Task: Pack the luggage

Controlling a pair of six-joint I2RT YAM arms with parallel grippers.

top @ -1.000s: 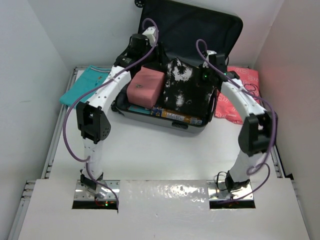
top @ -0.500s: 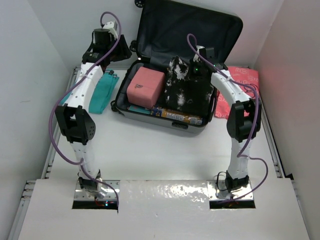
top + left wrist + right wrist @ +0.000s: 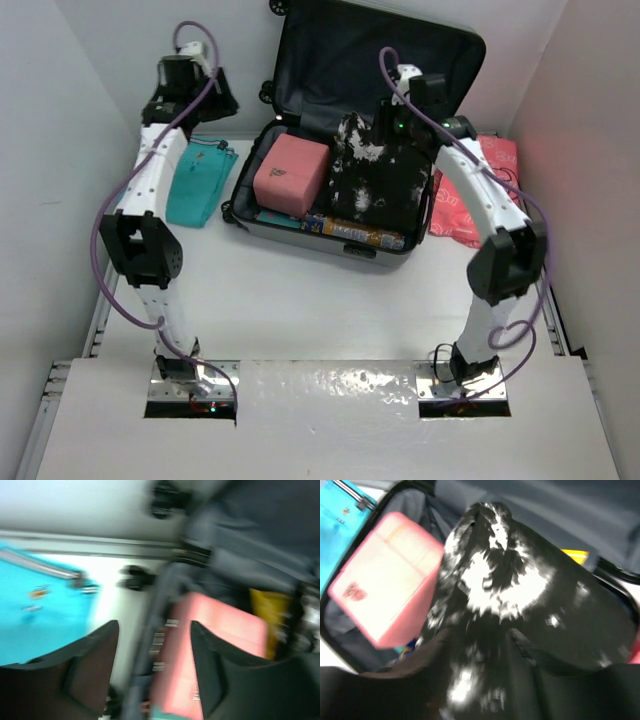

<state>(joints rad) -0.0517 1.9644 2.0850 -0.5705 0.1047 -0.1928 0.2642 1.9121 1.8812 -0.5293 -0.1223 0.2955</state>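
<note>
**Suitcase open at the back of the table**

The luggage [image 3: 330, 60] lies open at the far middle of the table [image 3: 300, 310], its lid standing up at the back wall. Inside, a pink boxy pouch [image 3: 291, 172] sits on the left and a black-and-white garment [image 3: 385, 190] is heaped on the right (a flat yellow-and-blue pack [image 3: 355, 232] shows at the near rim). The right pincer [image 3: 480, 640] hovers over the garment, fingers parted, cloth showing between them. A teal garment [image 3: 198, 182] lies left of the case, and the left pincer [image 3: 154, 630] hangs above it, spread and empty. A red patterned bag [image 3: 470, 215] lies to the right.
</note>
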